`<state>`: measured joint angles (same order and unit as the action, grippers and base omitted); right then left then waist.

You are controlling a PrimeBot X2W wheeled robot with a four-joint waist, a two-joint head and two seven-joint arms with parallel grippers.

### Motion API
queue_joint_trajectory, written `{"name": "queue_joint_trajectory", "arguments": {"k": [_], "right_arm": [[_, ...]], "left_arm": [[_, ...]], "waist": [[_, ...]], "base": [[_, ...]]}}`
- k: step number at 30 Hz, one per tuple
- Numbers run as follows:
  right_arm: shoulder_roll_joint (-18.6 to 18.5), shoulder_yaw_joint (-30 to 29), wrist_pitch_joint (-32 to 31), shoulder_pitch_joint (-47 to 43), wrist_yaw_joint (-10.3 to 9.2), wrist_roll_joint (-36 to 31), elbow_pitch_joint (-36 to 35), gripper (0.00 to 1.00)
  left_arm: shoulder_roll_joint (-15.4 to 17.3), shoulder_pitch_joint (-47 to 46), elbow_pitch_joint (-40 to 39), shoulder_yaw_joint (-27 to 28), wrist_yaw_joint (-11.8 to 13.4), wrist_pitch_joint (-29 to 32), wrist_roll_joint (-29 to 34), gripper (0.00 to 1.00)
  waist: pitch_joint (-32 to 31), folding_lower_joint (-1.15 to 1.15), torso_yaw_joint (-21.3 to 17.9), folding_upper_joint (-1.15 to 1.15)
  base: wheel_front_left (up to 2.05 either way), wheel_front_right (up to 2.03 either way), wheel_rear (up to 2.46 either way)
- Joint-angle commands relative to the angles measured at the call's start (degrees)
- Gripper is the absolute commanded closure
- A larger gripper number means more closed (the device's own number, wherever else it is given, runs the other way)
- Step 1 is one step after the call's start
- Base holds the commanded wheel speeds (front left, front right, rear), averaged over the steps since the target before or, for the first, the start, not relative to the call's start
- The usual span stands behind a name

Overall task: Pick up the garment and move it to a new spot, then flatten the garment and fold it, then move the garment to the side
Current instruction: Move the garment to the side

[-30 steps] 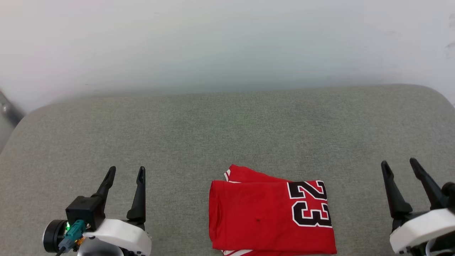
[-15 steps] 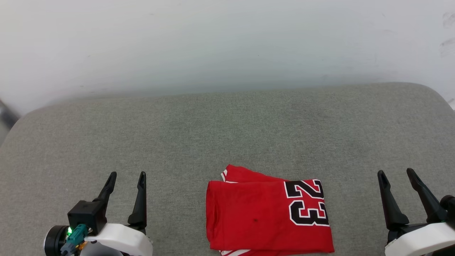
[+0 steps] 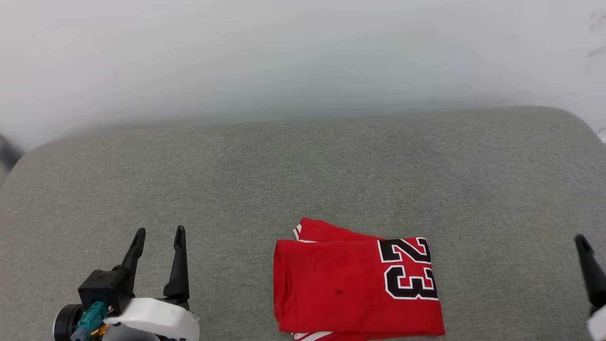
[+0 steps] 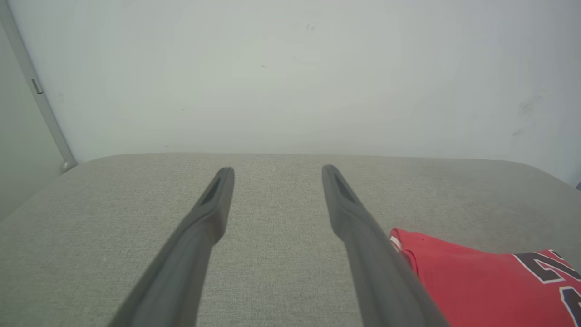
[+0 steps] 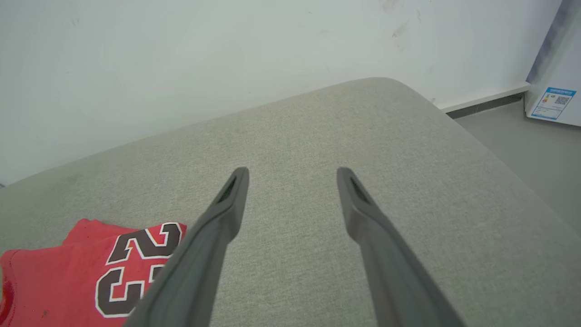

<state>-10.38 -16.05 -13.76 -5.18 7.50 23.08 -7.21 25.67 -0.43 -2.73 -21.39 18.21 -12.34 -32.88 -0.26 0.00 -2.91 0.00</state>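
The garment [image 3: 355, 284] is a red jersey lying folded into a flat rectangle near the front edge of the grey cushion, its black "23" at the right end. The left wrist view has the garment [image 4: 481, 281] at its lower right; the garment [image 5: 86, 277] sits at the lower left of the right wrist view. My left gripper [image 3: 158, 232] hovers open to the left of it, empty. One dark fingertip [image 3: 584, 248] of the right arm pokes in at the far right edge. My right gripper [image 5: 292, 171] is open over bare cushion, apart from the garment.
The grey upholstered cushion [image 3: 303, 180] spreads wide behind and beside the garment, ending at a pale wall [image 3: 303, 57]. Its rounded right corner drops to a grey floor [image 5: 535, 145], where a white appliance [image 5: 556, 91] stands. A metal post [image 4: 38, 91] stands at the far left.
The right gripper has drawn back to the right, almost out of the head view. The left gripper stayed about where it was. The garment lies unmoved; the camera drifted a little.
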Motion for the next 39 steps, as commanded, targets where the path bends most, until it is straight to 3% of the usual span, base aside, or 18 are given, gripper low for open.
{"name": "queue_joint_trajectory", "arguments": {"k": [1, 8, 17, 23, 28, 29, 30, 31, 39], "right_arm": [[-1.5, -2.0, -3.2, 1.3, -0.03, 2.1, 1.9, 0.0], [-2.5, -8.7, -20.5, 5.0, -0.03, 14.3, 13.8, 0.0], [5.8, -16.4, -44.0, 12.4, -0.03, 25.2, 29.5, 0.0], [7.7, -19.2, -51.5, 18.3, -0.03, 31.8, 38.2, 0.0], [7.7, -15.6, -52.3, 21.4, -0.03, 38.1, 44.1, 0.0], [7.8, -14.6, -52.0, 21.6, -0.03, 38.7, 44.6, 0.09], [7.8, -13.5, -51.4, 21.8, -0.03, 38.9, 44.7, 0.64], [7.8, -12.7, -50.8, 21.9, -0.03, 39.3, 44.6, 1.0], [6.9, -5.7, -44.9, 20.2, -0.03, 34.7, 36.7, 1.0]], "left_arm": [[-0.3, 0.1, -0.2, 0.4, 0.2, -0.6, 0.1, 0.0], [-1.6, -1.3, -0.4, 0.4, -0.6, -1.9, 1.0, 0.0], [-3.0, -2.9, 0.5, 0.3, -1.6, -2.5, 1.9, 0.0], [-3.7, -4.1, 1.6, 0.3, -2.4, -2.6, 2.1, 0.0], [-3.9, -4.7, 2.2, 0.5, -2.5, -2.7, 2.4, 0.0], [-3.9, -4.8, 2.3, 0.5, -2.6, -2.7, 2.4, 0.0], [-3.9, -4.9, 2.4, 0.5, -2.7, -2.7, 2.4, 0.0], [-3.9, -4.8, 2.4, 0.6, -2.8, -2.8, 2.5, 0.0], [-3.1, -4.3, 2.6, 0.3, -2.9, -2.7, 3.1, 0.0]], "waist": [[0.2, 0.0, 0.3, 0.0], [1.5, 0.0, 3.3, 0.0], [4.7, 0.0, 8.2, 0.0], [6.0, 0.0, 10.3, 0.0], [6.3, 0.0, 10.9, 0.0], [6.3, 0.0, 10.9, 0.0], [6.4, 0.0, 10.9, 0.0], [6.4, 0.0, 10.9, 0.0], [5.4, 0.0, 8.7, 0.0]], "base": [[0.0, 0.0, 0.0], [0.0, 0.0, 0.0], [0.0, 0.0, 0.0], [0.0, 0.0, 0.0], [0.0, 0.0, 0.0], [0.0, 0.0, 0.0], [0.0, 0.0, 0.0], [0.0, 0.0, 0.0], [0.0, 0.0, 0.0]]}}
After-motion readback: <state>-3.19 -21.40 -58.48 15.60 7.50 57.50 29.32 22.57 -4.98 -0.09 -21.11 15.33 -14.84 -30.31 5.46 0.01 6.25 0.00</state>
